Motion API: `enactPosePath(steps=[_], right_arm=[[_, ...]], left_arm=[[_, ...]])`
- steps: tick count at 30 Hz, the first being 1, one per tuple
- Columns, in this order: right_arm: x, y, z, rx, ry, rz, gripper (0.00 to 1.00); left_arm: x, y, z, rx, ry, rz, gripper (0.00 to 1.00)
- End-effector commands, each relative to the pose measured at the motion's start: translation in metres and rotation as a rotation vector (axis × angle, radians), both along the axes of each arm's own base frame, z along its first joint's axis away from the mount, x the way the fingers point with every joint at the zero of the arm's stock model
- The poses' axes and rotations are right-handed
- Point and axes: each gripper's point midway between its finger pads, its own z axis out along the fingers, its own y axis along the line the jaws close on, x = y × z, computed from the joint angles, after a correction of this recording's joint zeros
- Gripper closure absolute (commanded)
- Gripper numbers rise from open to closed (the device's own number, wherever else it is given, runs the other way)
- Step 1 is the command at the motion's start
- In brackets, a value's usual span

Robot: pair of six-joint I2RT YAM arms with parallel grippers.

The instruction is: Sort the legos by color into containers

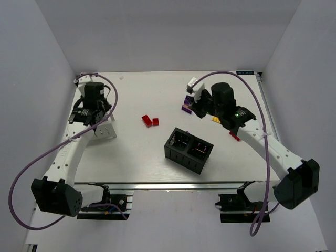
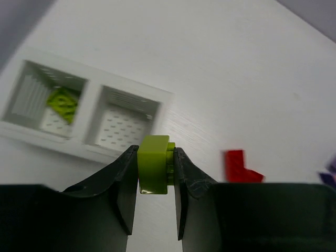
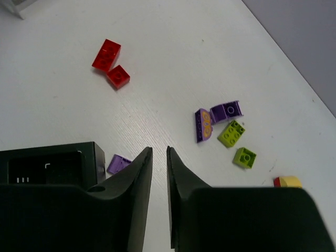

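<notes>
Left gripper (image 2: 156,176) pinches a lime brick (image 2: 153,164) between its fingers at the bottom centre of the left wrist view, above the table (image 2: 236,79). Just behind it, in the left half of that frame, sits the white box (image 2: 86,149). Its left cell holds a lime piece (image 2: 62,102). Red bricks (image 2: 239,167) lie on the table at lower right.

Right gripper (image 3: 159,157) has its fingers drawn close, with only a narrow slit between them and nothing in it. In the right wrist view the black box (image 3: 52,163) fills the lower left, and a purple brick (image 3: 119,164) lies just beside its right wall. The two red bricks touch each other at upper left. Right of centre two purple pieces (image 3: 203,125) touch, and a lime pair (image 3: 231,133) lies just below them. A yellow piece (image 3: 287,182) peeks out at lower right, partly hidden by the gripper.

From the top view the white box sits at centre left by the left gripper. The black box stands tilted at lower centre, and the red bricks lie between the two boxes.
</notes>
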Motion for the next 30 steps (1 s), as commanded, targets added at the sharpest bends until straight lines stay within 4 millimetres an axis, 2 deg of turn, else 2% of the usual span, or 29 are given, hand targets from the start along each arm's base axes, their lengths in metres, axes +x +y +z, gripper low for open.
enactPosePath(steps=[1, 4, 8, 11, 13, 14, 15, 17, 18, 19, 21, 22, 23, 24, 25, 26, 29, 30], right_arm=[[0.002, -0.013, 0.014, 0.1, -0.018, -0.043, 0.78], [0.006, -0.027, 0.016, 0.129, -0.013, -0.072, 0.79], [0.007, -0.037, 0.017, 0.149, 0.003, -0.074, 0.78], [0.011, -0.048, 0.016, 0.155, 0.018, -0.095, 0.72], [0.014, -0.054, 0.016, 0.159, 0.023, -0.106, 0.62], [0.013, -0.054, 0.015, 0.158, 0.027, -0.101, 0.59], [0.013, -0.054, 0.016, 0.162, 0.03, -0.099, 0.51], [0.017, -0.059, 0.013, 0.16, 0.041, -0.109, 0.46], [0.017, -0.059, 0.014, 0.16, 0.045, -0.108, 0.43], [0.018, -0.061, 0.012, 0.159, 0.049, -0.112, 0.42], [0.021, -0.065, 0.012, 0.158, 0.056, -0.12, 0.39], [0.023, -0.067, 0.011, 0.155, 0.058, -0.123, 0.38], [0.025, -0.068, 0.009, 0.153, 0.063, -0.126, 0.36], [0.023, -0.062, 0.007, 0.15, 0.069, -0.109, 0.34], [0.029, -0.069, 0.005, 0.147, 0.073, -0.13, 0.33], [0.031, -0.069, 0.004, 0.144, 0.077, -0.131, 0.32], [0.042, -0.071, -0.002, 0.137, 0.098, -0.141, 0.31], [0.047, -0.074, -0.003, 0.135, 0.101, -0.153, 0.31]], left_arm=[[-0.026, 0.067, -0.017, 0.177, 0.102, 0.234, 1.0], [-0.033, 0.104, -0.021, 0.266, 0.134, 0.358, 1.0], [-0.034, 0.129, -0.032, 0.314, 0.178, 0.437, 1.0], [-0.035, 0.145, -0.047, 0.339, 0.221, 0.496, 1.0], [-0.032, 0.152, -0.05, 0.353, 0.211, 0.526, 1.0], [-0.03, 0.154, -0.055, 0.348, 0.22, 0.524, 1.0], [-0.026, 0.156, -0.056, 0.34, 0.215, 0.527, 1.0], [-0.019, 0.153, -0.062, 0.328, 0.23, 0.507, 0.99], [-0.016, 0.156, -0.061, 0.323, 0.223, 0.515, 0.93], [-0.015, 0.159, -0.063, 0.319, 0.23, 0.517, 0.74], [-0.009, 0.157, -0.064, 0.311, 0.238, 0.505, 0.56], [-0.009, 0.159, -0.064, 0.304, 0.238, 0.508, 0.41], [-0.006, 0.157, -0.065, 0.291, 0.237, 0.493, 0.34], [-0.004, 0.155, -0.062, 0.282, 0.22, 0.487, 0.29], [-0.002, 0.155, -0.057, 0.277, 0.208, 0.481, 0.22], [-0.001, 0.154, -0.055, 0.272, 0.2, 0.475, 0.19], [0.002, 0.148, -0.046, 0.245, 0.177, 0.448, 0.18], [0.002, 0.144, -0.044, 0.225, 0.171, 0.43, 0.2]])
